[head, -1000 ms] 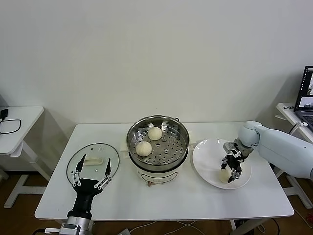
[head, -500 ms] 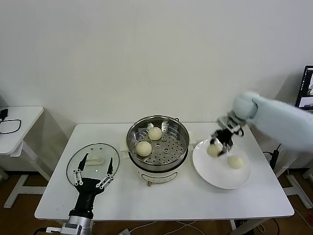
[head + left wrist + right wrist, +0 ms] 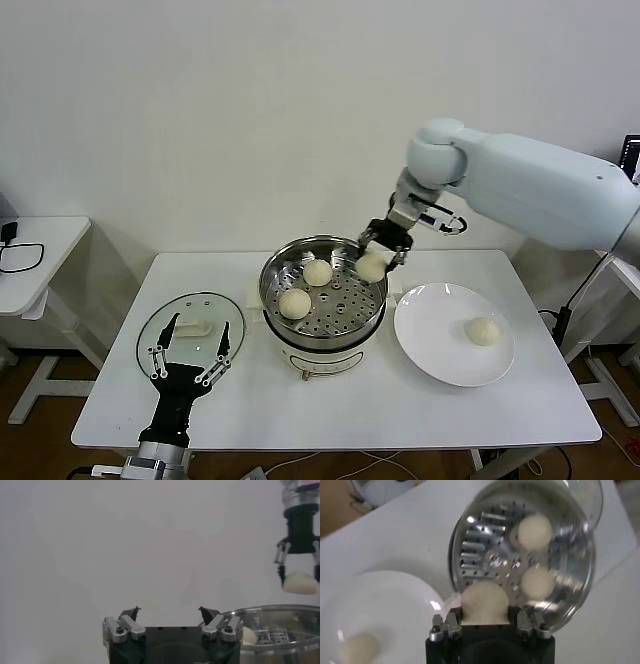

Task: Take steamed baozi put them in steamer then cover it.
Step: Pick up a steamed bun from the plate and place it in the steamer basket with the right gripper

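A white table (image 3: 330,415) is seen carrying everything. Near its middle, the steamer (image 3: 323,297) is stood on its white base. On the robot's left side of the tabletop, the cover (image 3: 190,333) is laid flat, its cream handle turned upward, close beside the steamer but apart from it. On the robot's right side, a white plate (image 3: 440,345) is set just beside the steamer, and one baozi is carried on it. A cream-coloured object (image 3: 254,298), mostly hidden, is glimpsed between the cover and the steamer.
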Motion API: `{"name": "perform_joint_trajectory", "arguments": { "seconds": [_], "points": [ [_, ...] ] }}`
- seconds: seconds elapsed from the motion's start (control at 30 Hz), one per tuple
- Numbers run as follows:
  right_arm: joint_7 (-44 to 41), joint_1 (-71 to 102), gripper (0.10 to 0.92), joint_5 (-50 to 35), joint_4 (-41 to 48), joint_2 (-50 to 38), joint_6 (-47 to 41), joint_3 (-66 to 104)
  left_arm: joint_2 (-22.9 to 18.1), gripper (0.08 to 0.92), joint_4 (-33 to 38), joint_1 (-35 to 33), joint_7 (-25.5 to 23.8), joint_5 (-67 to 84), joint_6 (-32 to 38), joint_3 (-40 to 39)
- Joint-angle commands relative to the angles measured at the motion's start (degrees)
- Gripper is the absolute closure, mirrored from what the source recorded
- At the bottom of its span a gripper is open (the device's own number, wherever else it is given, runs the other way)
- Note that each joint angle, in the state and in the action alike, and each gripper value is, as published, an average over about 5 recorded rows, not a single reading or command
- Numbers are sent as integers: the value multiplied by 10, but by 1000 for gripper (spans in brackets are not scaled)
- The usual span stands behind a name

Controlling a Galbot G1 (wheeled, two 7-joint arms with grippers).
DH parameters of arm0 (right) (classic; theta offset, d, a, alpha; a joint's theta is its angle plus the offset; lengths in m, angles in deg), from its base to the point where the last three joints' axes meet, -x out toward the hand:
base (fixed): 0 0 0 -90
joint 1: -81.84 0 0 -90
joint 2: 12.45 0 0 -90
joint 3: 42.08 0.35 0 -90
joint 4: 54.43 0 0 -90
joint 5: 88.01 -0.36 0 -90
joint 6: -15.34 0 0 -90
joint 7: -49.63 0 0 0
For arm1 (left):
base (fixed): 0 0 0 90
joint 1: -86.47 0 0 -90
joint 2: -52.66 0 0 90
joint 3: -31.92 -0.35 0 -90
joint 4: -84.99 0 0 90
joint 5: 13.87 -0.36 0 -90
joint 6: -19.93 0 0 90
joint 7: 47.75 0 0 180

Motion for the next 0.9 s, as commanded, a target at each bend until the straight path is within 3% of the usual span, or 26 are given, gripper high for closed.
{"name": "perform_joint_trajectory", "arguments": {
  "seconds": [0.03,0.47,0.9],
  "points": [
    [40,15,406,101,-66,38,129,-7,0,177,-1,0,0,0,0,0],
    [51,93,372,218,-47,55,183,23,0,177,2,0,0,5,0,6],
    [31,107,372,239,-30,67,183,25,-1,177,0,0,2,11,5,8]
  ]
}}
